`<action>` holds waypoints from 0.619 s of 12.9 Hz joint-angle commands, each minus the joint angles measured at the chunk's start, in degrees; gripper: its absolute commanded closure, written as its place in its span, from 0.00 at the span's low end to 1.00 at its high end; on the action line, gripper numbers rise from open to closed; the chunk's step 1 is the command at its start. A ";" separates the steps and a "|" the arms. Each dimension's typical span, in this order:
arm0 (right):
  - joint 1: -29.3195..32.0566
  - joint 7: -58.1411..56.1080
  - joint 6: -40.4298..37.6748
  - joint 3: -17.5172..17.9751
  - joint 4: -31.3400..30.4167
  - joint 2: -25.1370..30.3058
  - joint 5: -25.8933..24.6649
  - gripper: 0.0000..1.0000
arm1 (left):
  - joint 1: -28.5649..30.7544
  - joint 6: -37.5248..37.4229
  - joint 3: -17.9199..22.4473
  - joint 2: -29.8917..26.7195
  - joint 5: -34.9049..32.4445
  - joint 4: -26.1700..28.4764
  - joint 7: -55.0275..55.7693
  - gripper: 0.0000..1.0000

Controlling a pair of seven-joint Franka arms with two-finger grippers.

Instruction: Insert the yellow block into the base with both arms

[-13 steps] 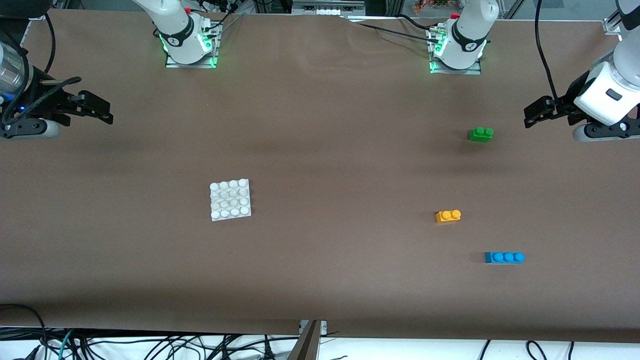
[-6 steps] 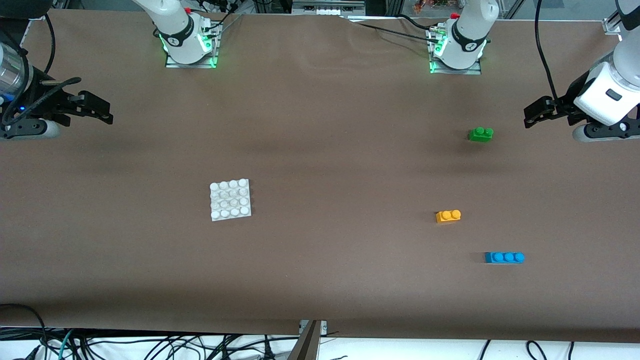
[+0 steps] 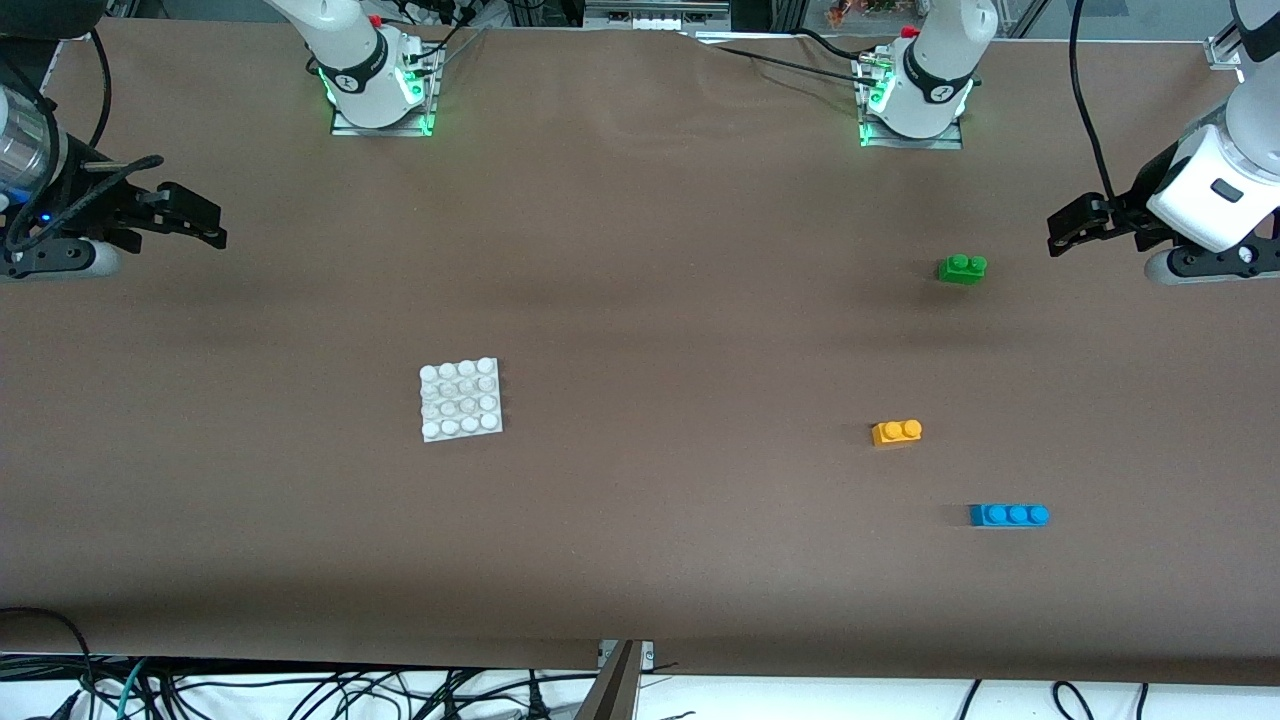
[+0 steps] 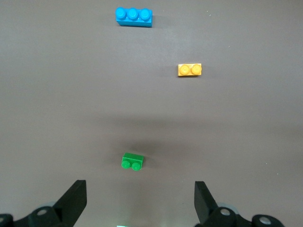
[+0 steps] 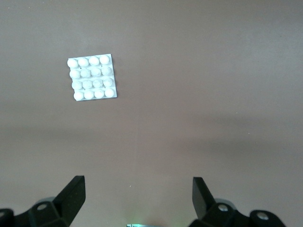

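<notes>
The yellow block lies on the brown table toward the left arm's end, studs up. The white studded base rests flat toward the right arm's end. My left gripper hangs open and empty in the air at the left arm's end of the table, above the tabletop close to the green brick. My right gripper hangs open and empty at the right arm's end, well apart from the base. Both arms wait.
A green two-stud brick lies farther from the front camera than the yellow block. A blue three-stud brick lies nearer to the camera. Cables hang along the table's front edge.
</notes>
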State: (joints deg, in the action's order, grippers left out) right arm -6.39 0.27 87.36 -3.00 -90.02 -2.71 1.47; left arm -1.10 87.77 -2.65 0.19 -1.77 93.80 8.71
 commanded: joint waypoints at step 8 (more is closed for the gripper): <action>1.12 -0.62 -0.08 0.89 -0.07 0.25 -0.15 0.00 | 0.04 -1.28 0.19 0.78 1.33 -2.04 -1.24 0.00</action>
State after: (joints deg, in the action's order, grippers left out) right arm -6.19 0.26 87.36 -2.99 -90.11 -2.70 1.47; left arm -1.10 87.77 -2.65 0.21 -1.77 93.80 8.71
